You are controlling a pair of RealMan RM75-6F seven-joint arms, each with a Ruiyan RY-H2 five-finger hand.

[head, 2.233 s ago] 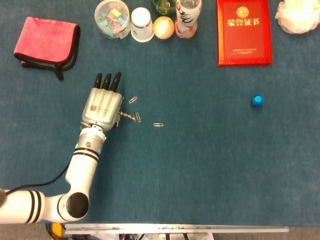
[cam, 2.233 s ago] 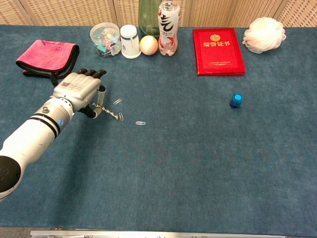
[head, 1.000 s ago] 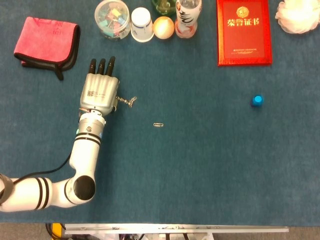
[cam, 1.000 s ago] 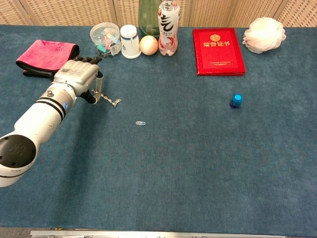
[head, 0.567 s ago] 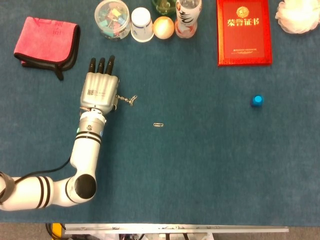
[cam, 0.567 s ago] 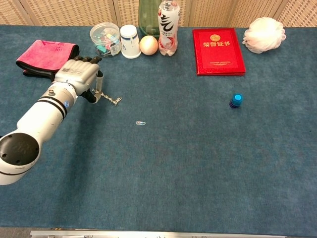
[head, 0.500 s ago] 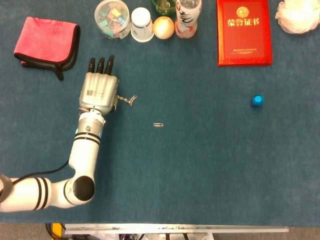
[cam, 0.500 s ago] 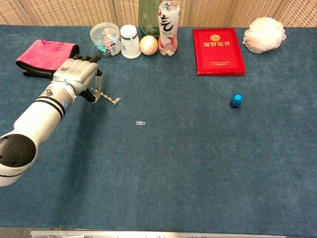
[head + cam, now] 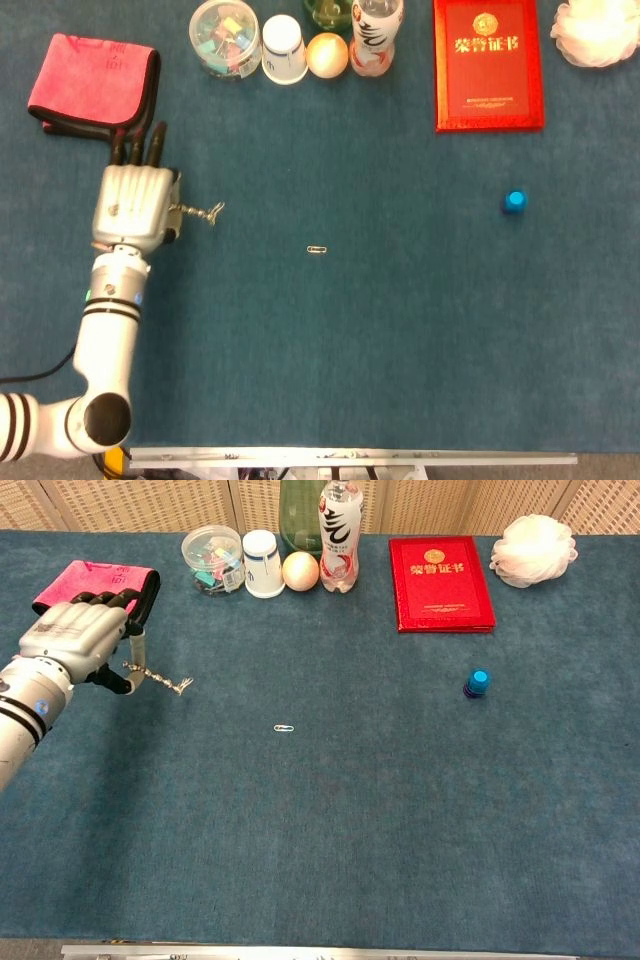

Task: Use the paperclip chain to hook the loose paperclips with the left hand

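Observation:
My left hand (image 9: pixel 132 203) (image 9: pixel 78 638) hovers at the left of the blue table and pinches one end of a short paperclip chain (image 9: pixel 200 212) (image 9: pixel 158 680). The chain sticks out to the right, and clips bunch at its free end. One loose paperclip (image 9: pixel 317 249) (image 9: pixel 284 728) lies flat near the table's middle, well to the right of the chain's tip. My right hand is in neither view.
A pink cloth (image 9: pixel 93 85) lies just beyond the left hand. Along the back stand a jar of clips (image 9: pixel 224 37), a white cup (image 9: pixel 283 48), an egg (image 9: pixel 326 54) and a bottle (image 9: pixel 375 38). A red booklet (image 9: pixel 488 64), a blue cap (image 9: pixel 514 201) and a white puff (image 9: pixel 598 30) lie to the right.
My left hand has moved left with the chain, away from the loose paperclip. Two clips that lay by the chain 2.2 s ago now hang bunched at its end.

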